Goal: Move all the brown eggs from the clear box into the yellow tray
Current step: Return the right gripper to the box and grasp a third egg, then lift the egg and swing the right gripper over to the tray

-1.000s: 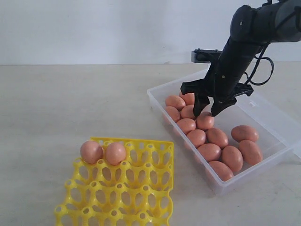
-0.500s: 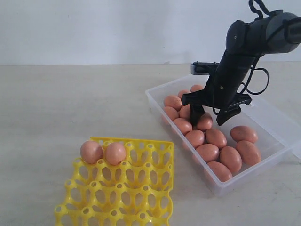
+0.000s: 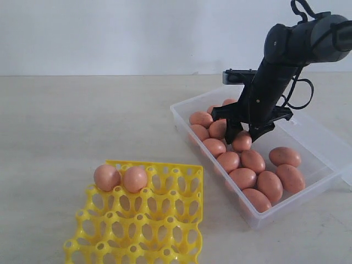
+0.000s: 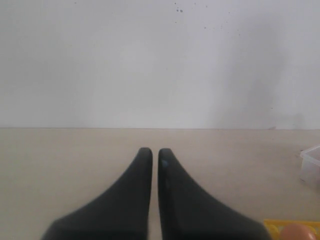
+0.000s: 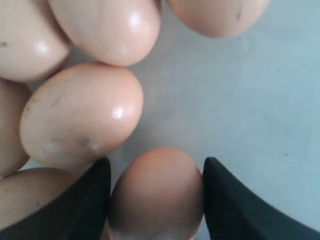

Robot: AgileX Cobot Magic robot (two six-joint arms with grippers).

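Exterior view, clear box (image 3: 316, 144) holding brown eggs (image 3: 245, 177), yellow tray (image 3: 165, 220) holding two.

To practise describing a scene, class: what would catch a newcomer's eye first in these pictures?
The black right gripper reaches down into the clear box at the right, its fingers pressed to either side of one brown egg among the heap of brown eggs there. Next comes the bright yellow tray at the front left, with two eggs in its far-left cups and its other visible cups unfilled.
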